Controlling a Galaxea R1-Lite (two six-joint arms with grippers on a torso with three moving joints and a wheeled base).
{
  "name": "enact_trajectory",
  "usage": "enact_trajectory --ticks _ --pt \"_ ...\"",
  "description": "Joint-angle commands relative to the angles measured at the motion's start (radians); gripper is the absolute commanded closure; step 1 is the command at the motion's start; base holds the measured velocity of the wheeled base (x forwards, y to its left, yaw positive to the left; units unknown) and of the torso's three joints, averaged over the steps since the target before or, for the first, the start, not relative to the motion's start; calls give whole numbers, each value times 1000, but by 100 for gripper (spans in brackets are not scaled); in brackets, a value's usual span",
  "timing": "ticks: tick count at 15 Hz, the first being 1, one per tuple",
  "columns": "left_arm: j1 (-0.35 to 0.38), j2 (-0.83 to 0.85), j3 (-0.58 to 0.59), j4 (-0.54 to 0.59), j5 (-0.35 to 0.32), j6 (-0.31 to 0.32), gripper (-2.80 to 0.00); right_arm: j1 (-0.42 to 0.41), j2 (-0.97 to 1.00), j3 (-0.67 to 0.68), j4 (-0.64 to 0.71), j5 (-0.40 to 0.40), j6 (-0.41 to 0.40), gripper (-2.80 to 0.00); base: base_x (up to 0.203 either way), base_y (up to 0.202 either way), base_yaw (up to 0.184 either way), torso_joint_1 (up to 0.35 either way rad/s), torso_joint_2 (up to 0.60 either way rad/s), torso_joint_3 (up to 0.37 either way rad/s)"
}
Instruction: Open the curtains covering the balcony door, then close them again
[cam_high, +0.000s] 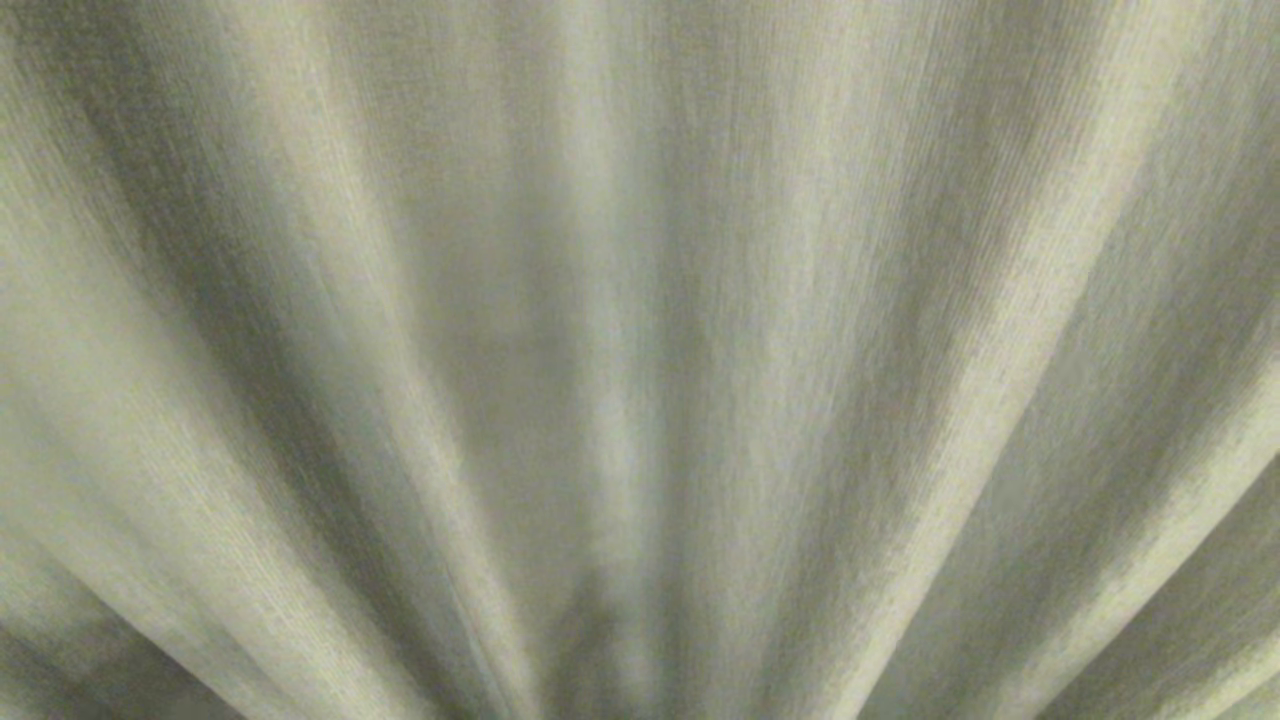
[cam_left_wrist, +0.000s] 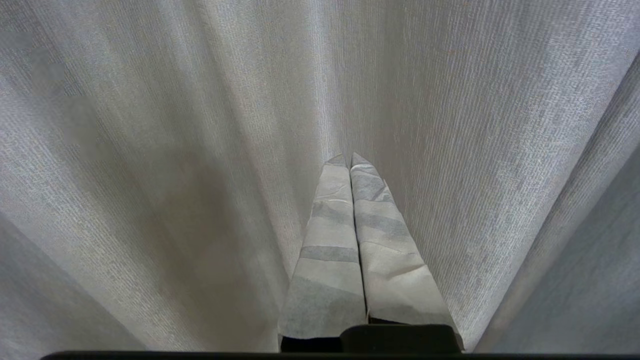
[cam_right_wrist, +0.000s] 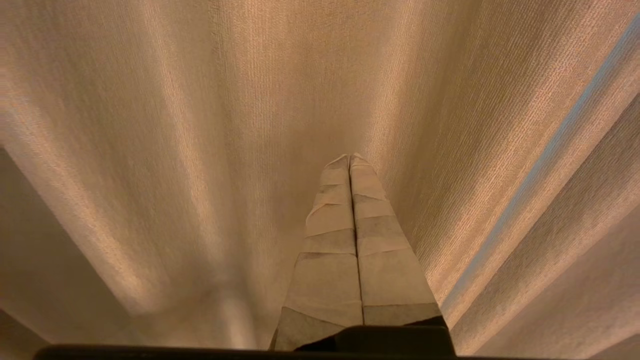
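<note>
My head camera gives me nothing but the curtains: thick beige-grey woven fabric in long pleats that fan outward across the whole picture, drawn across everything ahead of me. Neither arm shows in that view.

From the left wrist I see the left hand clenched, its two taped fingers pressed flat against each other along their full length with nothing between them. The fingertips point straight at the cloth, into the fold between two pleats. The fabric fills the picture all around the hand and lies very near the tips; they may be touching the weave, but from behind the fingers I cannot say for certain.

The right wrist shows the same arrangement. The right hand is clenched and empty too, its wrapped fingers closed tip to tip, aimed at a flat stretch of the curtain with deeper pleats running past on one side. Here also the drape stands directly in front of the fingertips and close to them, covering the whole picture.

Only the opaque layer of the curtains is visible from any of my three cameras.
</note>
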Motion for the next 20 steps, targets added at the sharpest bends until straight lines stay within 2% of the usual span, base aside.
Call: enact_trajectory --ticks 1,13,20 --pt "0 -1 0 0 -10 2 0 0 0 0 0 0 -1 0 0 0 0 0 0 0" --pt "0 -1 0 -2 -10 5 0 0 0 0 0 0 -1 0 0 0 0 0 0 0" --pt "0 -1 0 -2 -10 8 0 0 0 0 0 0 -1 0 1 -158 5 2 2 3"
